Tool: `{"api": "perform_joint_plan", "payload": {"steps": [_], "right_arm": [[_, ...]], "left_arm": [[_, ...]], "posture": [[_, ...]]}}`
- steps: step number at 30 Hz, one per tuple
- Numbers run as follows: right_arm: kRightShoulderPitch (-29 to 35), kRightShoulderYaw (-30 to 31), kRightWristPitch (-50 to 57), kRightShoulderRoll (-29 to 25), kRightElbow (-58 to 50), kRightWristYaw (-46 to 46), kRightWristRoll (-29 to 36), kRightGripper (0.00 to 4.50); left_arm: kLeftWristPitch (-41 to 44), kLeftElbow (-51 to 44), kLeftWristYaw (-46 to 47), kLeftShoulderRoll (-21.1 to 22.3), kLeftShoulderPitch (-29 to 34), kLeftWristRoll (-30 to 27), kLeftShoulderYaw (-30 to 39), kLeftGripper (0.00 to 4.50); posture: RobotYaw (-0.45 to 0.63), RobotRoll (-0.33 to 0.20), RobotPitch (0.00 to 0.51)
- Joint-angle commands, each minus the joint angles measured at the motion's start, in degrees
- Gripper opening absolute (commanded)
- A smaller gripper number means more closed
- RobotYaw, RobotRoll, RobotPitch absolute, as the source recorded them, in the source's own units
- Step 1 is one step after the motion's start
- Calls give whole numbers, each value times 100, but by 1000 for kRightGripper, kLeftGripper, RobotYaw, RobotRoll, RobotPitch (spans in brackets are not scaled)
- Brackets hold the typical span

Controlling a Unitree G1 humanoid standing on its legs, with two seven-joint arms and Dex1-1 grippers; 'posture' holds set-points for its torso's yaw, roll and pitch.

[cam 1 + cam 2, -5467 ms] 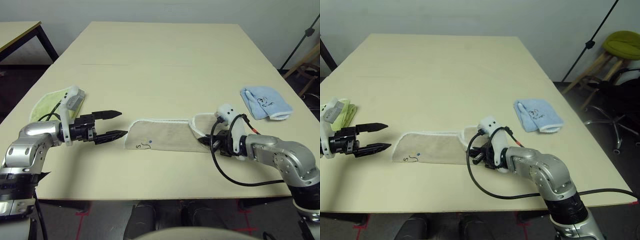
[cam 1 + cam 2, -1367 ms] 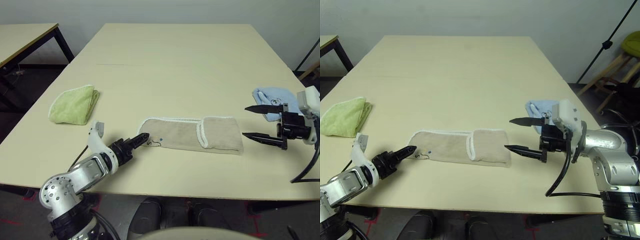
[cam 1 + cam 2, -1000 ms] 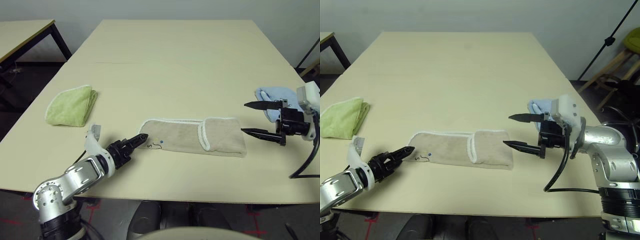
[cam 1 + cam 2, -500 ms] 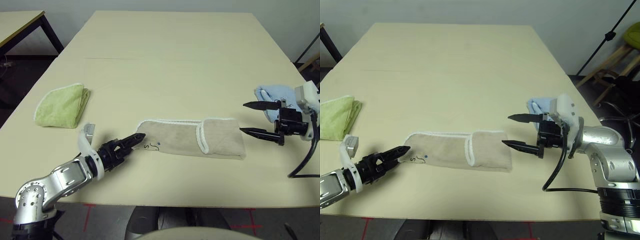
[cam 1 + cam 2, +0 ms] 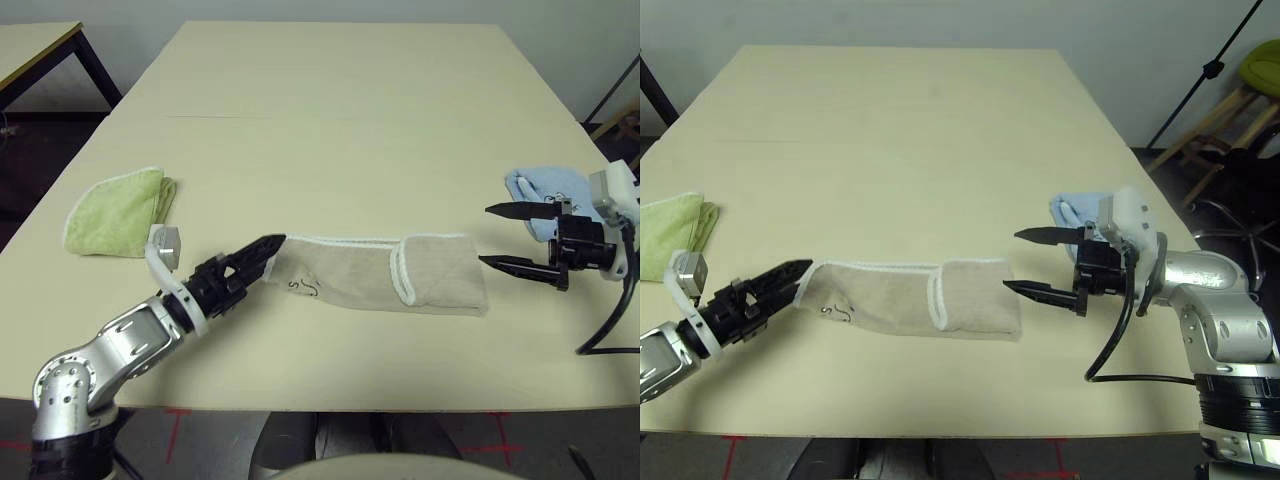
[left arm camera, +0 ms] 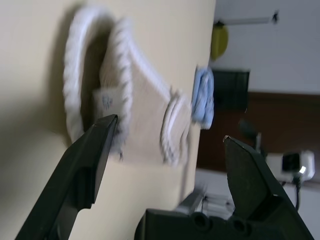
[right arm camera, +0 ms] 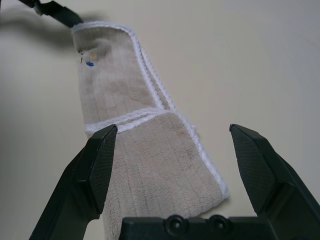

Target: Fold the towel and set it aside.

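Note:
The beige towel (image 5: pixel 360 272) lies as a long strip near the table's front edge, its right end folded over onto itself. My left gripper (image 5: pixel 265 255) is open at the strip's left end. The left wrist view shows the white corded edge and small label (image 6: pixel 105 102) curling up just ahead of one finger (image 6: pixel 95 150). My right gripper (image 5: pixel 485 235) is open, a little to the right of the folded end and apart from it. In the right wrist view the towel (image 7: pixel 145 150) lies ahead between the spread fingers.
A folded yellow-green towel (image 5: pixel 115 210) lies at the table's left edge. A small light-blue towel (image 5: pixel 545 190) sits at the right edge behind my right gripper. Bare tabletop (image 5: pixel 340 120) stretches behind the strip. A stool (image 5: pixel 1250 85) stands off the table's right.
My left gripper has moved forward and up to the towel's left end, and that end has lifted and curled slightly. The right gripper has stayed where it was, open.

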Motion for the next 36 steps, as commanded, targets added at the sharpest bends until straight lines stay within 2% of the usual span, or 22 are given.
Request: {"api": "perform_joint_plan", "payload": {"steps": [1,6,12,16,22,29,36], "right_arm": [[-43,85,22,-36,13,47,9,4500],[-100,112,33,-22,35,46,5,4500],[-110,119,48,-13,38,40,4,4500],[-93,115,64,-14,9,33,16,4500],[-87,35,125,-79,-95,55,91,4500],[215,-230,306,-281,-438,139,344,4500],[743,-497,444,-668,-650,414,521,4500]], "left_arm": [[77,-176,-209,355,405,10,-101,4479],[-177,-257,46,598,761,10,-248,4479],[-489,38,577,417,664,10,76,4479],[-288,-352,307,599,986,10,-194,4479],[-627,-424,1066,475,897,10,-627,4479],[-931,-357,1988,-30,444,10,-1086,4479],[-1086,-373,2476,-416,393,10,-1166,4479]], "posture": [[91,0,106],[98,0,106],[102,0,105],[103,0,106],[89,0,109],[61,0,112],[46,0,114]]}}
